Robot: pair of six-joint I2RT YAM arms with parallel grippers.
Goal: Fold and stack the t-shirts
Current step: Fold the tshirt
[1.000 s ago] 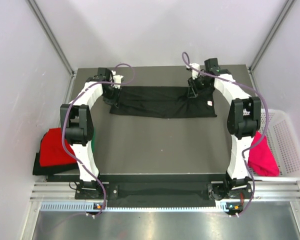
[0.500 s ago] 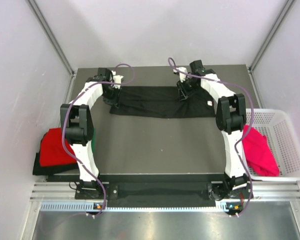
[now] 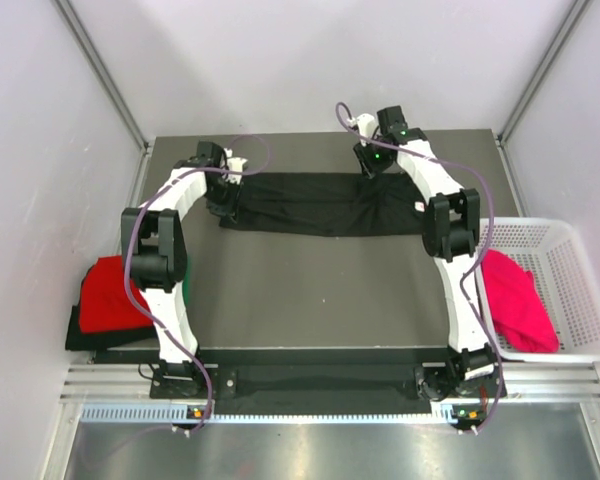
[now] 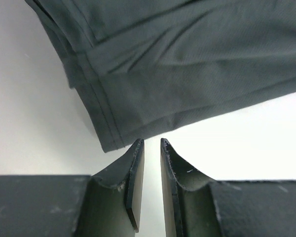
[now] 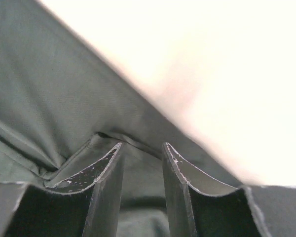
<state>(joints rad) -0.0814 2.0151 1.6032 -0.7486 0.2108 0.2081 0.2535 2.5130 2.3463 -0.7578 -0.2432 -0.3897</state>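
The black t-shirt (image 3: pixel 320 203) lies folded into a long strip across the far part of the table, its white neck label (image 3: pixel 418 207) near the right end. My left gripper (image 3: pixel 223 190) is at the strip's left end. In the left wrist view this gripper (image 4: pixel 152 141) is narrowly open and holds nothing, and the shirt's hemmed corner (image 4: pixel 108 133) lies just past its tips. My right gripper (image 3: pixel 370 168) stands over the strip's far edge. In the right wrist view it (image 5: pixel 142 145) is open, with black cloth (image 5: pixel 49 89) beneath and between its fingers.
A red t-shirt (image 3: pixel 108 292) lies folded at the table's near left corner on dark cloth, with a green sliver (image 3: pixel 187 290) beside the left arm. A magenta-pink t-shirt (image 3: pixel 515 300) lies in the white mesh basket (image 3: pixel 580 290) on the right.
My right gripper has moved left and farther back along the shirt and opened wider. The right end of the shirt still lies flat. The left arm has barely moved.
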